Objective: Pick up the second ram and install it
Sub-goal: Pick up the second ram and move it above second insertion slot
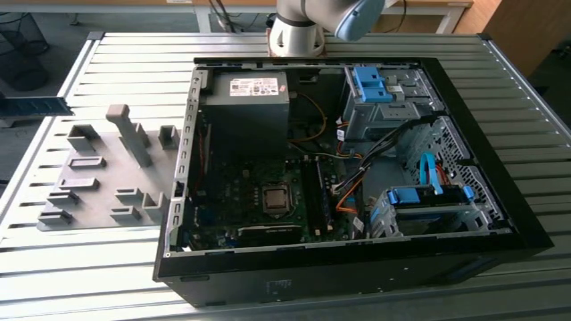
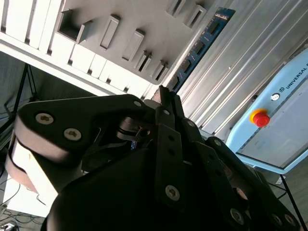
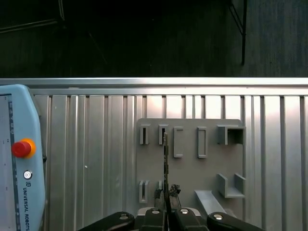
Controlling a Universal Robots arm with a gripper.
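A: Right up close, the gripper [image 3: 167, 193], fingers drawn narrow and clamped on the second ram [image 3: 165, 159]!

B: In the second wrist view it's a blue stick jutting past the fingertips, and in the first it's edge-on.

A: The wrist points straight down at the table [image 3: 96, 144], and the stick hangs over the grey slotted plate [image 3: 192, 168] near the table's edge.

B: Touching a slot? No, it's well above them.

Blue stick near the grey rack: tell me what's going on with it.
The arm's pincer is shut on one end of the second ram, the blue stick, holding it lifted by the grey rack on the metal table. The open computer case sits at the exterior view's right of the rack; the stick is not yet in it.
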